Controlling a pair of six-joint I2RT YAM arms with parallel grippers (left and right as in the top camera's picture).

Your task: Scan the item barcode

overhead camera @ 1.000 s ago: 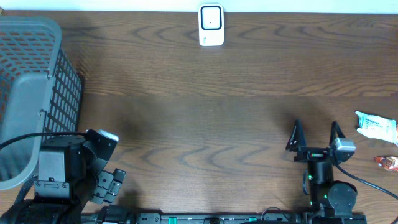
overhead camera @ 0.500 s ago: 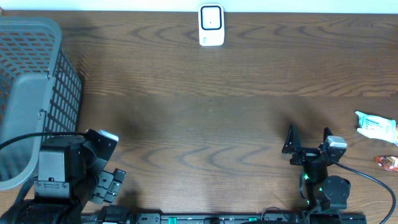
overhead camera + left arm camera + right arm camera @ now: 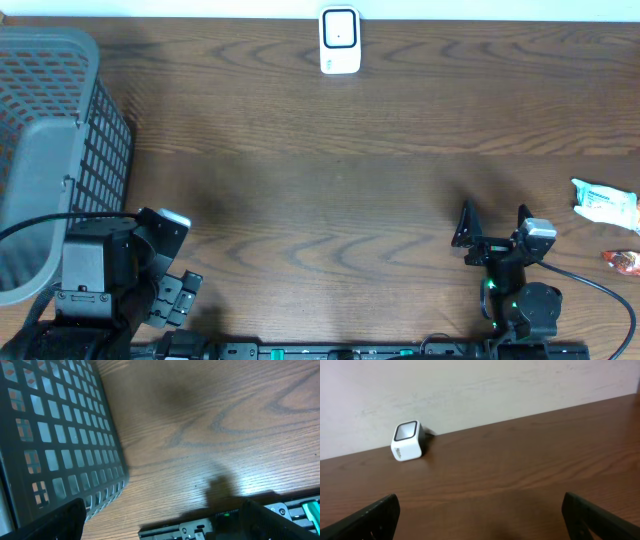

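Note:
The white scanner (image 3: 339, 41) stands at the table's far edge, centre, and shows in the right wrist view as a small white cube (image 3: 408, 441) by the wall. A white and green packet (image 3: 604, 202) lies at the right edge, with a red packet (image 3: 622, 261) just nearer. My right gripper (image 3: 492, 222) is open and empty at the front right, left of both packets. In its wrist view the right gripper (image 3: 480, 517) spans bare wood. My left gripper (image 3: 172, 297) sits at the front left, and in its wrist view the left gripper (image 3: 162, 525) is open with nothing in it.
A grey mesh basket (image 3: 50, 150) fills the left side of the table, close beside the left arm, and its wall (image 3: 60, 435) takes up the left of the left wrist view. The arms' base rail (image 3: 340, 350) runs along the front edge.
The right arm has come down a little, jaws still wide. The left arm has not moved.

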